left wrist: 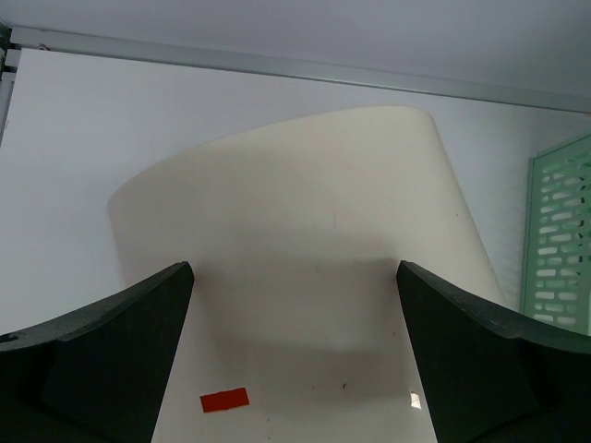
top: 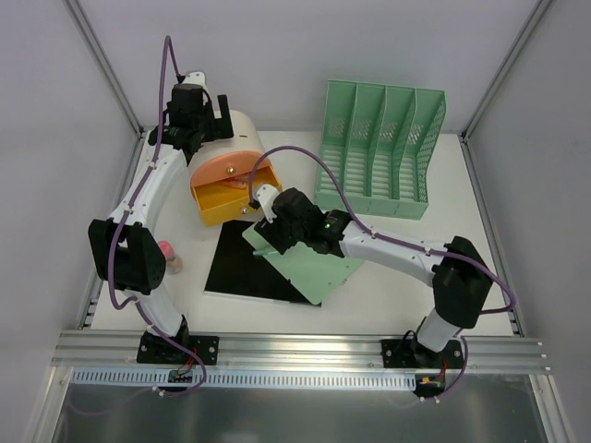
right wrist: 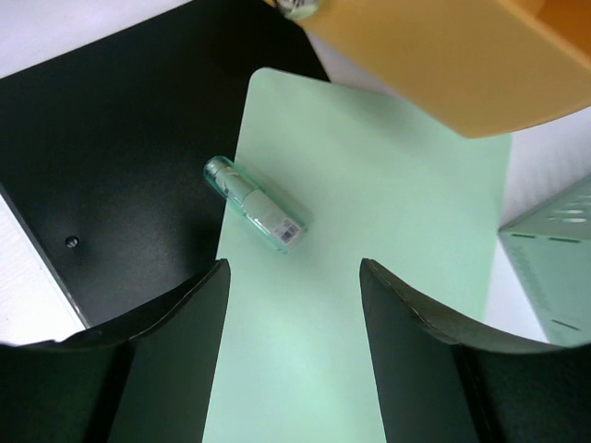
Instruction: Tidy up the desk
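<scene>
The white desk (top: 406, 277) holds a black sheet (top: 242, 268) with a pale green sheet (top: 319, 268) lying partly over it. My right gripper (top: 270, 231) hovers open over the green sheet (right wrist: 369, 185). In the right wrist view the gripper (right wrist: 294, 268) is just short of a small clear green tube (right wrist: 254, 203), which lies on the sheet's edge beside the black sheet (right wrist: 120, 157). My left gripper (top: 220, 115) is open and empty at the back left, above a cream rounded container (top: 245, 129). In the left wrist view the gripper (left wrist: 295, 268) straddles the container's curved top (left wrist: 305, 212) without touching it.
The cream container has an orange front and an open orange drawer (top: 226, 198), which also shows in the right wrist view (right wrist: 443, 55). A green file rack (top: 383, 148) stands at the back right. A small pink object (top: 166, 254) lies by the left arm. The aluminium rail (top: 305, 349) runs along the front.
</scene>
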Action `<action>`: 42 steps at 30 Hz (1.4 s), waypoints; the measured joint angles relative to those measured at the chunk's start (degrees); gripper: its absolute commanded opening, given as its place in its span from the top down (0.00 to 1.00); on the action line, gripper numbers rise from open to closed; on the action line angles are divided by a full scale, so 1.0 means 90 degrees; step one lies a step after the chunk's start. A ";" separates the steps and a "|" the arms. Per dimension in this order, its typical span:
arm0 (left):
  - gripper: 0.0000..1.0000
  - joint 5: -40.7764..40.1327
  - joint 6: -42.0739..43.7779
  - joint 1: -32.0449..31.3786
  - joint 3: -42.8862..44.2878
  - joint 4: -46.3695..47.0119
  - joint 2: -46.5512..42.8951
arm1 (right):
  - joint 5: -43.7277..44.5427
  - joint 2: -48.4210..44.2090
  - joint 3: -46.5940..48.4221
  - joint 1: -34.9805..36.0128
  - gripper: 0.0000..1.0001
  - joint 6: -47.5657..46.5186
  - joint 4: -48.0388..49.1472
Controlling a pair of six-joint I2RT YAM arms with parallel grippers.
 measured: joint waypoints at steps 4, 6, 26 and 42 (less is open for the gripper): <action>0.05 -0.0002 0.0002 0.0000 0.0000 0.0000 0.0000 | -0.0177 0.0168 -0.0289 -0.0002 0.38 0.0202 0.0335; 0.05 -0.0002 0.0002 0.0000 0.0000 0.0000 0.0000 | -0.0236 0.0350 -0.0299 -0.0002 0.38 0.0255 0.0486; 0.05 -0.0002 0.0002 0.0000 0.0000 0.0000 0.0000 | -0.0498 0.1384 -0.0323 -0.0002 0.43 0.0369 0.1387; 0.05 -0.0005 0.0002 0.0000 0.0000 0.0000 0.0000 | -0.0333 0.1770 -0.0430 -0.0034 0.45 0.0372 0.1644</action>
